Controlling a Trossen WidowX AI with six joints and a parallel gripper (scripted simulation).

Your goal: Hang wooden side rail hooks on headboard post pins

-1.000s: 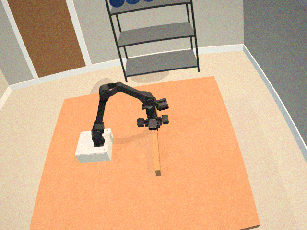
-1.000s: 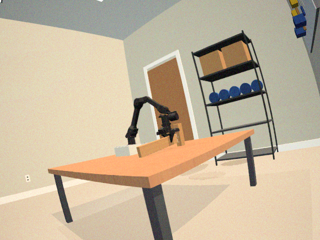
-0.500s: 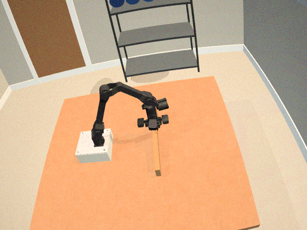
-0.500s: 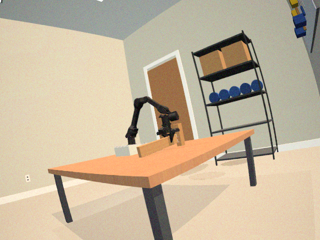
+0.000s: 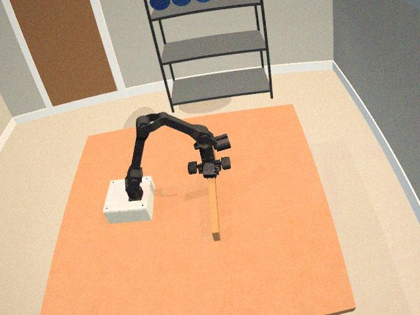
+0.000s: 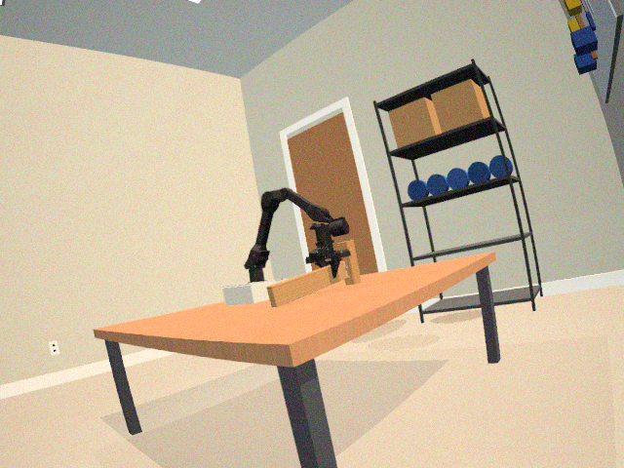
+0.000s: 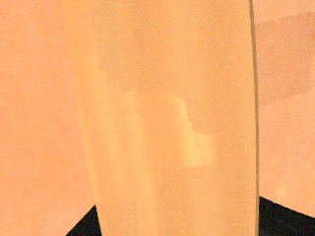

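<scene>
The claw (image 6: 333,272) is gripping the wooden side rail (image 5: 213,207) beside the headboard post (image 6: 353,261); no writing is showing anywhere.

Wooden side rail (image 5: 213,207) tilted, 6 o'clock end on tabletop (image 5: 271,203), 12 o'clock end raised against headboard post (image 6: 353,261); hooks probably hidden.
</scene>
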